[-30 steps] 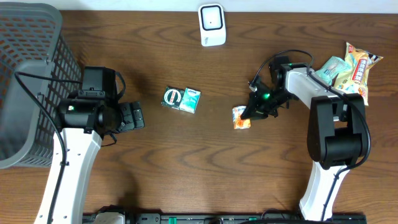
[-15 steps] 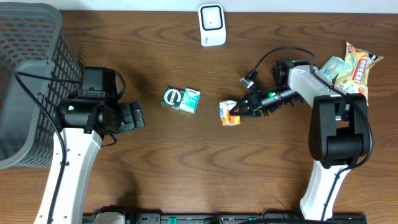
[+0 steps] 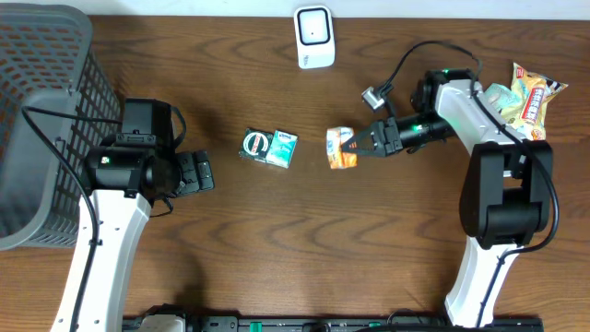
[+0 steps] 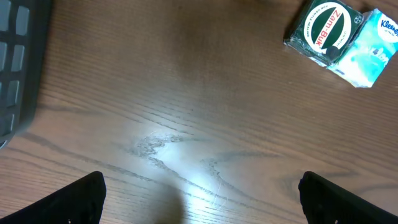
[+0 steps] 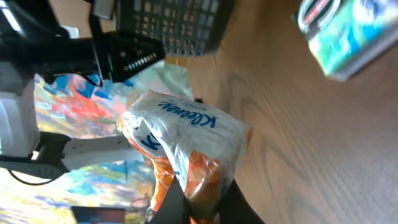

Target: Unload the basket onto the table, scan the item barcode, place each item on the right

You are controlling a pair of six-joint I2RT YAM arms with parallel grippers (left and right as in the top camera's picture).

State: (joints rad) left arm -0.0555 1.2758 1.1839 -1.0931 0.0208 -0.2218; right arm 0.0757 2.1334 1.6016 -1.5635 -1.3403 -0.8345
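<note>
The item is a small orange-and-white Kleenex tissue pack (image 3: 340, 148), held off the table with my right gripper (image 3: 360, 147) shut on its orange end. In the right wrist view the pack (image 5: 184, 137) fills the middle, pinched between the right gripper (image 5: 203, 210) jaws. A white barcode scanner (image 3: 313, 37) stands at the table's far edge, beyond the pack. My left gripper (image 3: 199, 172) hovers open over bare wood at the left; in its own view the left gripper (image 4: 202, 208) has nothing between its fingers.
A green Zam-Buk box (image 3: 255, 145) and a blue tissue pack (image 3: 282, 148) lie side by side mid-table, left of the held pack. A grey mesh basket (image 3: 37, 120) stands at the far left. Snack bags (image 3: 525, 101) are piled at the far right.
My right gripper has carried the tissue pack left and then toward the far side of the table, turning it off the wood. The left arm has not moved.
</note>
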